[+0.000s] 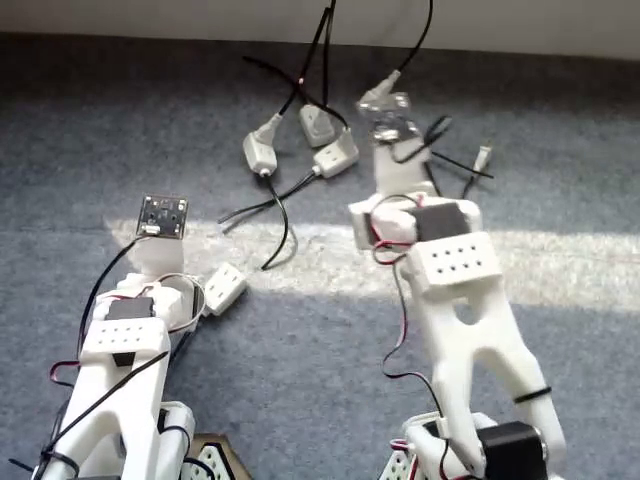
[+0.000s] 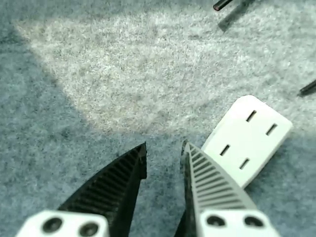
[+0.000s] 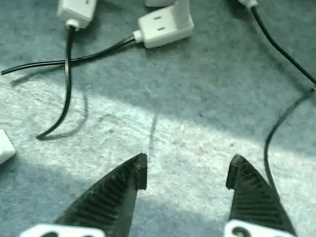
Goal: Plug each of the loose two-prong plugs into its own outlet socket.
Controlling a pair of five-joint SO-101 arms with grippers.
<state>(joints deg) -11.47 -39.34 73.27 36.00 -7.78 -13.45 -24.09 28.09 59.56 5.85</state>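
Ribbed left hand (image 2: 164, 146) slightly parted, empty, beside boxy, seemingly plastic socket block (image 2: 247, 136); right hand (image 3: 189, 159) wide, empty.

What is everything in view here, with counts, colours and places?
carpet: one, grey, covering the table.
outlet block: one, white, four slots, beside the left gripper.
corded plug pieces: three, white, clustered at the far middle.
cords: several, black, trailing from that cluster.
small connector: one, pale, far right, on a thin black cable.
left gripper: one, black and pale fingers, slightly open, empty.
right gripper: one, dark fingers, wide open, empty.
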